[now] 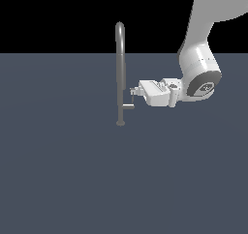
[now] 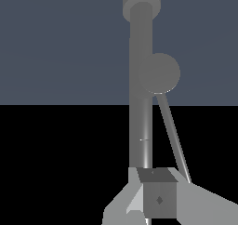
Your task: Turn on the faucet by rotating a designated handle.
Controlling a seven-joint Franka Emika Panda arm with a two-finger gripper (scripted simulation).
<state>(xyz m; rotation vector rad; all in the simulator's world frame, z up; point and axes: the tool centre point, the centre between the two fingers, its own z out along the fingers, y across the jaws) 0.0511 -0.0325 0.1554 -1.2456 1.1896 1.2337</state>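
The faucet (image 1: 120, 73) stands alone on the flat slate-blue counter (image 1: 58, 180), black emptiness behind it, with its small handle (image 1: 129, 106) jutting low on the side toward the exterior view's right. The white arm (image 1: 198, 73) reaches in level from that side, its claw (image 1: 133, 91) at the handle's outer end, a little away from the pipe. In the wrist view the claw (image 2: 155, 198) looks narrow, perhaps touching the handle's thin rod (image 2: 173, 135), though I cannot tell if it grips.
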